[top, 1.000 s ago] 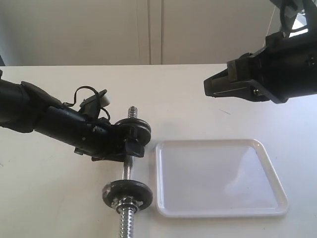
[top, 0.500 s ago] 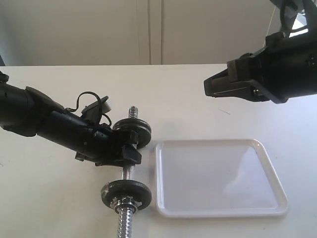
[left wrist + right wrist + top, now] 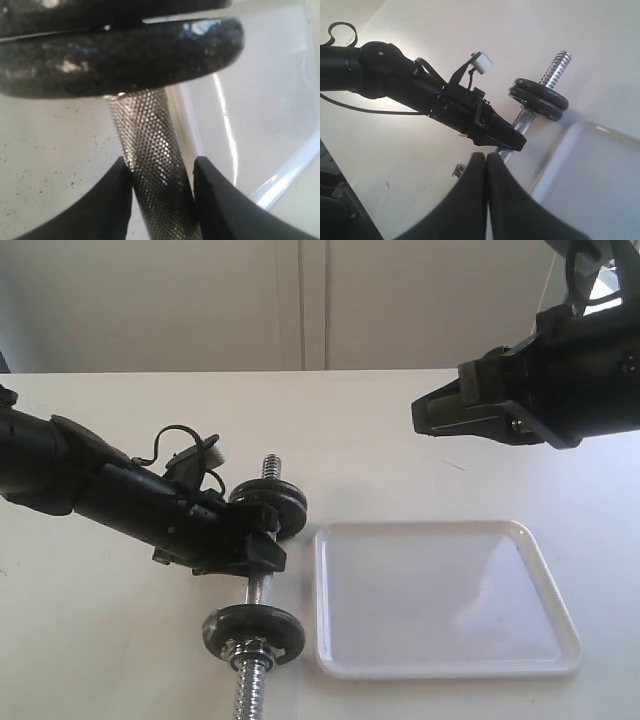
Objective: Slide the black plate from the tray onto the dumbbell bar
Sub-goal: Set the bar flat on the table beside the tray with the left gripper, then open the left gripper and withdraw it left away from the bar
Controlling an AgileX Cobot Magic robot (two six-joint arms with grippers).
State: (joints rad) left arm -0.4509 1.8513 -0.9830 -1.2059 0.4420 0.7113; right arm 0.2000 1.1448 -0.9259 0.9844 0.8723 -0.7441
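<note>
The dumbbell bar (image 3: 258, 585) lies on the table left of the white tray (image 3: 440, 668), whose floor is bare. Two black plates (image 3: 270, 506) sit pressed together on the bar's far end, and a third black plate (image 3: 253, 632) sits near its front end. My left gripper (image 3: 262, 545) is shut on the knurled bar (image 3: 150, 150) just in front of the stacked plates (image 3: 120, 55), one finger on each side. My right gripper (image 3: 486, 156) hangs high at the right (image 3: 420, 418), shut and empty.
The threaded bar ends stick out past the plates at both ends (image 3: 268, 465). The tray's left rim (image 3: 195, 145) runs close beside the bar. A white wall stands behind the table's far edge.
My left gripper has drawn back a little from the stacked plates along the bar and its fingers have closed onto the knurled handle. The right arm has not moved.
</note>
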